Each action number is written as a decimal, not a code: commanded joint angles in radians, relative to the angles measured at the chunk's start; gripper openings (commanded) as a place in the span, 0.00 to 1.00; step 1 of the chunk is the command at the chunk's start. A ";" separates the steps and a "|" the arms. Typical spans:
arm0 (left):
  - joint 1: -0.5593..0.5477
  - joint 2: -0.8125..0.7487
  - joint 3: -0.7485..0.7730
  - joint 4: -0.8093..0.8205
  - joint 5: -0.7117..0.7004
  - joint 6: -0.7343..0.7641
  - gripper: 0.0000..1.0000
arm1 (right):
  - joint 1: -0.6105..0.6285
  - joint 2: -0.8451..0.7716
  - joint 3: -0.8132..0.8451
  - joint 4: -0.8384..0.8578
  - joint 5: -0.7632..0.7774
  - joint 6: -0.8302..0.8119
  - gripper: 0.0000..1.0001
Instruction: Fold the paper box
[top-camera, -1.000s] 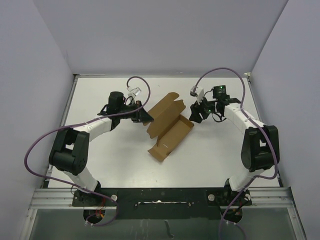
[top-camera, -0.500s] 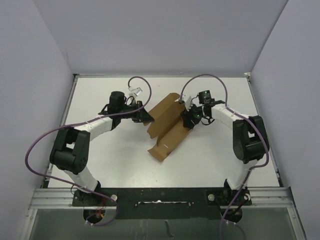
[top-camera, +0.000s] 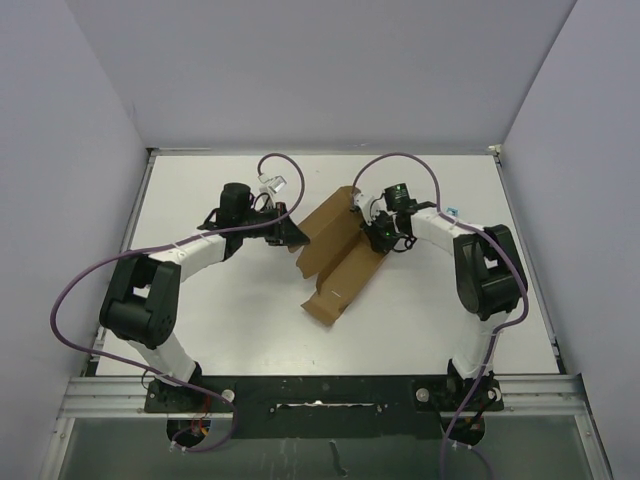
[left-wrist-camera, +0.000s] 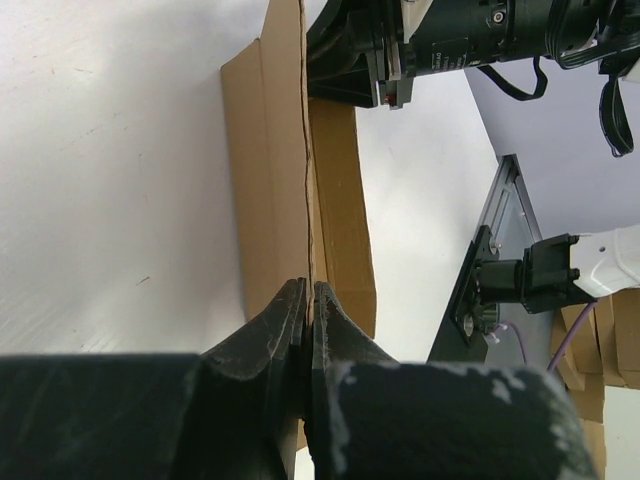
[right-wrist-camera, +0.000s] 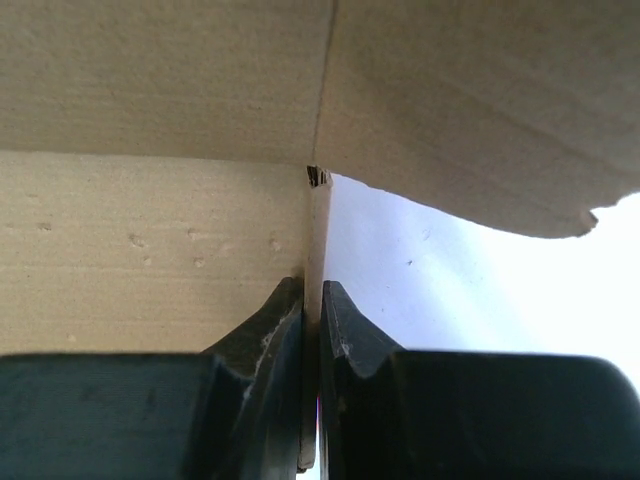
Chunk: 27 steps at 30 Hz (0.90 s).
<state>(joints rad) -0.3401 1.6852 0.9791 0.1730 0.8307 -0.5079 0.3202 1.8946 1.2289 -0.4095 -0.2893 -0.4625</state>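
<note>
The paper box is a brown cardboard mailer, partly folded, lying slantwise mid-table with its lid panel raised toward the back. My left gripper is shut on the box's left edge; in the left wrist view the thin cardboard edge runs straight into the closed jaws. My right gripper is shut on the box's right side wall; in the right wrist view the wall's edge sits clamped between the fingers, with the brown panel to the left.
White tabletop enclosed by pale walls on three sides. A black metal rail runs along the near edge by the arm bases. Purple cables loop from both arms.
My right gripper moved down onto the box's right wall and closed on it. The box shifted slightly. My left gripper kept its hold.
</note>
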 joint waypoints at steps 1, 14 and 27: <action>-0.003 0.012 0.052 0.027 0.032 0.018 0.00 | 0.005 -0.030 0.034 0.026 0.030 -0.002 0.03; 0.003 -0.002 0.120 -0.144 0.135 0.255 0.00 | -0.159 -0.341 -0.028 -0.054 -0.400 -0.135 0.62; -0.014 -0.006 0.298 -0.547 0.241 0.642 0.00 | -0.372 -0.578 -0.094 0.068 -0.935 0.061 0.98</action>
<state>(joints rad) -0.3408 1.6852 1.1770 -0.2050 1.0206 -0.0391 -0.0063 1.2648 1.1156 -0.3302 -0.9161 -0.4480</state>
